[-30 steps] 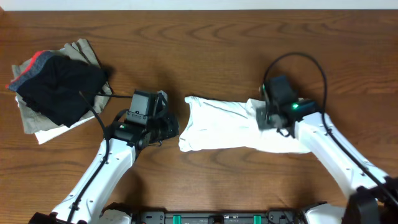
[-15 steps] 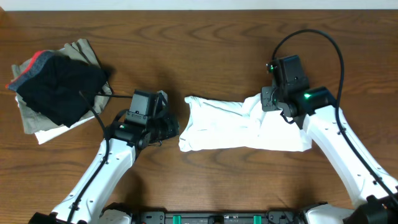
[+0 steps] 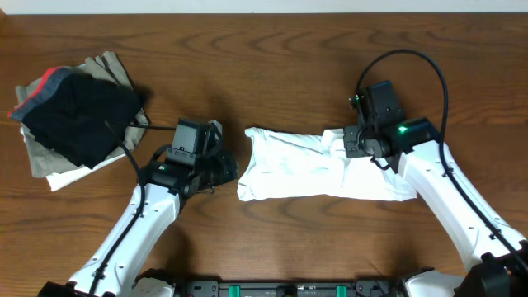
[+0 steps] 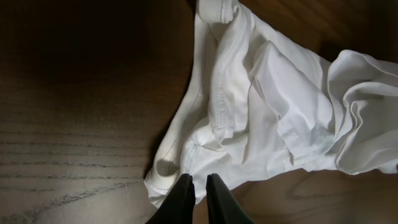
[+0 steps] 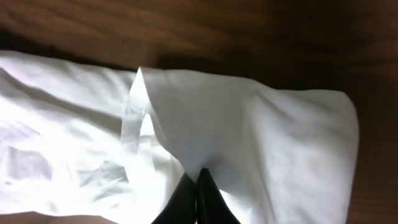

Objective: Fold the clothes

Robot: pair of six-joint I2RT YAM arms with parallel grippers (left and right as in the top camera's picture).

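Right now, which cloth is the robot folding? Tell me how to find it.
Look at the brown wooden table, then at its middle, a bit to the right. The long white cloth lies stretched out there, with the right tool pinching a fold of it. It is plain and all white, unlike the black, red-edged cloth piled on the far left.

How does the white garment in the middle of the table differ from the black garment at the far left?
The white garment is plain; the black garment has a red and grey band. The white one lies stretched out on the bare table; the black one sits bunched on other clothes. The right gripper pinches the white one; nothing touches the black one. Both are soft cloth.
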